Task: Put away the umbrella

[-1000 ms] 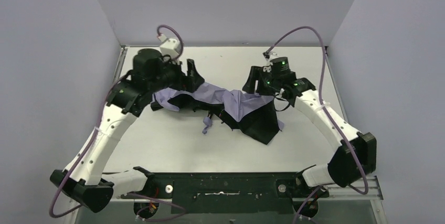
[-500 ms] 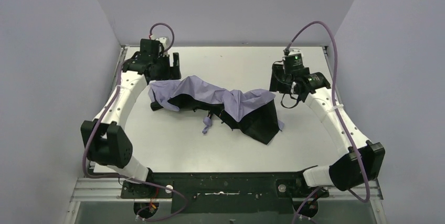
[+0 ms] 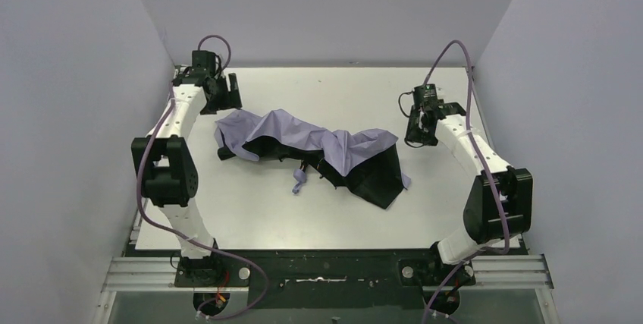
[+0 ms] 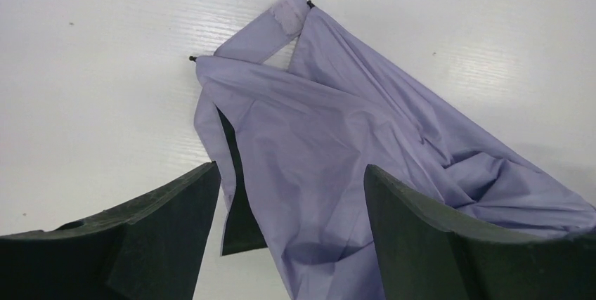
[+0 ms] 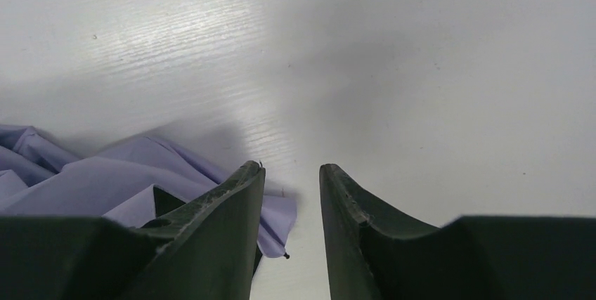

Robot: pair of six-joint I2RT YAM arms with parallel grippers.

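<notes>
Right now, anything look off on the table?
Yes: the umbrella lies sprawled and crumpled across the middle of the table, its canopy loose rather than folded, with the black underside exposed at its right end. Neither the left gripper nor the right gripper touches it; both hang open beside its ends.

The umbrella (image 3: 311,149) lay across the middle of the table (image 3: 250,218), stretched from left to right. The left gripper (image 3: 232,99) was behind its left end, near the far left corner, apart from it. The right gripper (image 3: 416,136) was just beside its right end, above the table.
</notes>
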